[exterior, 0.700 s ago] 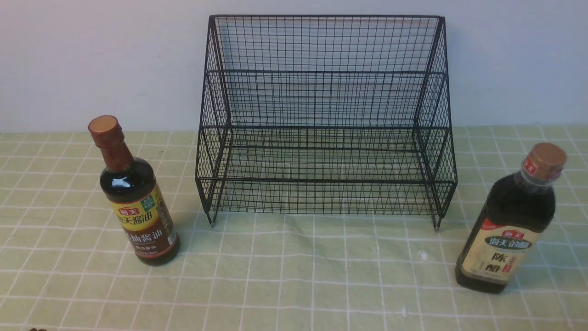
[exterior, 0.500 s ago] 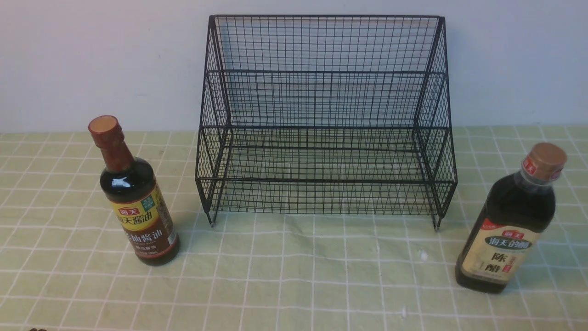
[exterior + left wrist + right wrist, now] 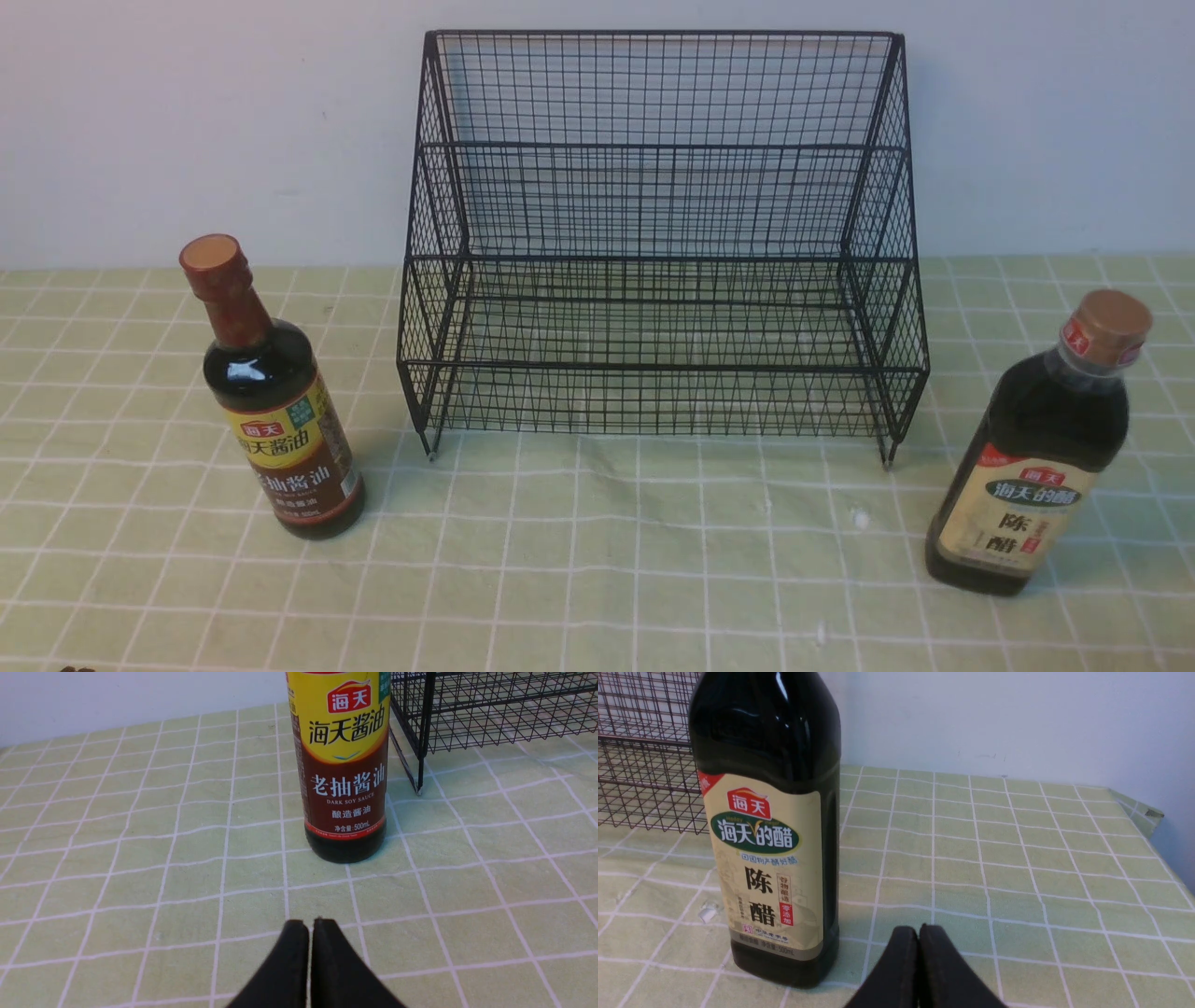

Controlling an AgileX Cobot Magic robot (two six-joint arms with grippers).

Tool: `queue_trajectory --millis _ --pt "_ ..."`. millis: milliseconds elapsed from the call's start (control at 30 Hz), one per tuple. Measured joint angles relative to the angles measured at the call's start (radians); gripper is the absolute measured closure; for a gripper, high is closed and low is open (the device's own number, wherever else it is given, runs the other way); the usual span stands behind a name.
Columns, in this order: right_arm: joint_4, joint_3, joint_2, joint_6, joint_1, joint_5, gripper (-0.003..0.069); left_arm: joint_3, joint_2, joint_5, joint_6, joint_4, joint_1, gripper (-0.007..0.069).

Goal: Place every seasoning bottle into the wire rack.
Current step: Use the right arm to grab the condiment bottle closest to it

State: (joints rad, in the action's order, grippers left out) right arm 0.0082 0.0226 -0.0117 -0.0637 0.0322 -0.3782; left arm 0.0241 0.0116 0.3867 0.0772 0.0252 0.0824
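The black wire rack (image 3: pixel 658 252) stands empty at the back middle of the table. Left of it stands a seasoning bottle with a red-brown cap and yellow-brown label (image 3: pixel 275 401), upright. To the rack's right stands the wider gold-capped bottle with a cream label (image 3: pixel 1036 457), also upright. In the left wrist view my left gripper (image 3: pixel 310 924) is shut and empty, a short way in front of the red-capped bottle (image 3: pixel 343 765). My right gripper (image 3: pixel 919 929) is shut and empty, held above the table just right of and in front of the cream-label bottle (image 3: pixel 770 835). Neither gripper shows in the front view.
A green checked cloth (image 3: pixel 597 551) covers the table, and a white wall stands behind the rack. The rack's corner foot (image 3: pixel 419 791) is close beside the red-capped bottle. In the right wrist view the table's far corner (image 3: pixel 1148 812) shows.
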Motion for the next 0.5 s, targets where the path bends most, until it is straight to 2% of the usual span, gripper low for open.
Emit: queue_trajectory --millis 433,500 --pt "0.009 0.000 0.000 0.004 0.000 0.008 0.0669 0.000 0.000 0.000 0.000 0.000 0.000 0.0631" --pt "0.102 0.005 0.000 0.035 0.000 0.072 0.0669 0.000 0.000 0.000 0.000 0.000 0.000 0.0631"
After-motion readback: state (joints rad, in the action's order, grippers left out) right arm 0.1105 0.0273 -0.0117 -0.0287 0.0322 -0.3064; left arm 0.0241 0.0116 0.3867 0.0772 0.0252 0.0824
